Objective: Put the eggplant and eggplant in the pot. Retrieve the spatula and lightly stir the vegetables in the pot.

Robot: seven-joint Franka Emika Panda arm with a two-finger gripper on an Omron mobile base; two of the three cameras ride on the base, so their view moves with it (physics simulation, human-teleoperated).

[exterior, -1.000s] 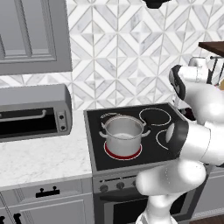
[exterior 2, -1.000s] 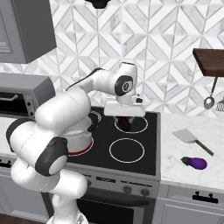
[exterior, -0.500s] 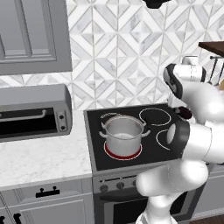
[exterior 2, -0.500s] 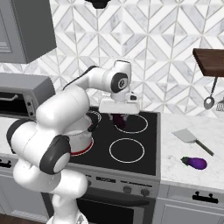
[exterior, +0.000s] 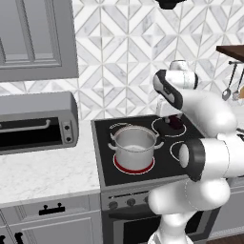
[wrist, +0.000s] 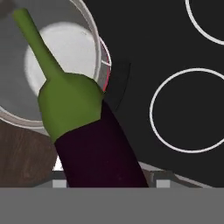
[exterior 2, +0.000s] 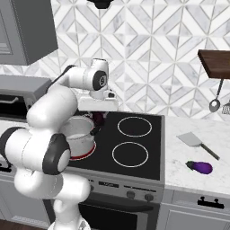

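Note:
My gripper is shut on one eggplant, dark purple with a green cap and a long stem. It hangs high over the stove's front, just beside the steel pot. In the hand view the pot lies at the upper left, its inside bare, and the stem reaches over its rim. The held eggplant shows dark under the hand. The other eggplant lies on the right counter. The spatula, grey blade and dark handle, rests just behind it.
A black stovetop carries the pot on its front left burner, glowing red. A toaster oven stands on the left counter. Metal utensils hang under a wooden shelf at the right.
The arm has swung left across the stove with the eggplant in its grip, from the front right side to the pot's side. The pot, spatula and other eggplant have not moved.

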